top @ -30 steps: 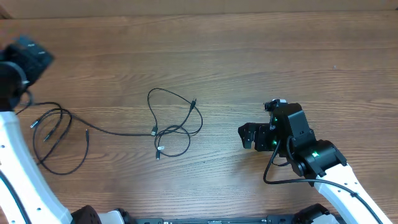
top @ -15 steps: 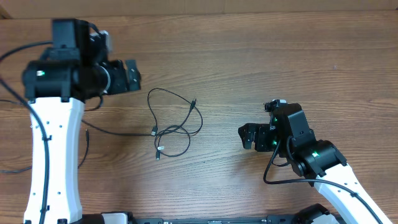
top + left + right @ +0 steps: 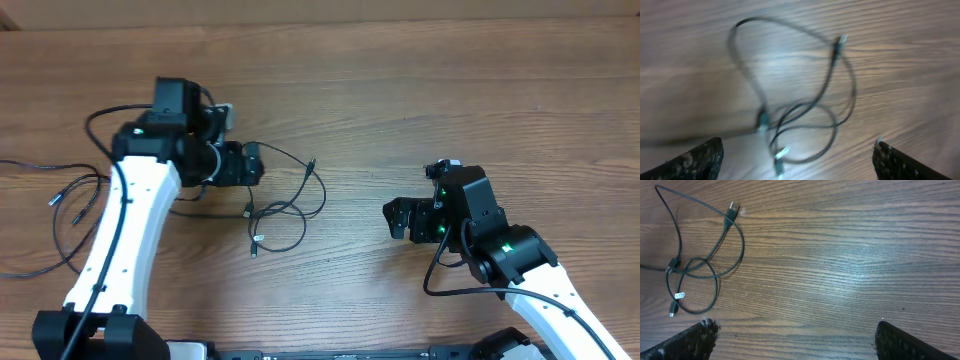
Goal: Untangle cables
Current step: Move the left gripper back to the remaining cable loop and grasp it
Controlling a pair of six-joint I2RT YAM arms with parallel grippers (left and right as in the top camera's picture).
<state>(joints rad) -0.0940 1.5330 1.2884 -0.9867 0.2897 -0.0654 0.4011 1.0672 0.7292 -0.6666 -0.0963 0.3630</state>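
A loose tangle of thin black cables (image 3: 268, 210) lies in loops on the wooden table near the middle. A second loose bundle of cables (image 3: 78, 215) lies at the far left. My left gripper (image 3: 249, 164) hovers open over the left edge of the middle tangle. In the blurred left wrist view the loops and a silver plug (image 3: 838, 46) lie ahead of the open left gripper (image 3: 800, 162), with nothing between its fingers. My right gripper (image 3: 396, 218) stands open to the right of the tangle, apart from it. The right wrist view shows the same tangle's plug (image 3: 731, 209) at upper left.
The wooden table (image 3: 450, 110) runs across the whole view. Thicker black wires loop off the left arm (image 3: 120, 240) and beside the right arm (image 3: 520, 260). A strand from the left bundle runs under the left arm toward the middle tangle.
The left arm has swung in from the far left edge to above the middle tangle. The right arm and the cables have not moved.
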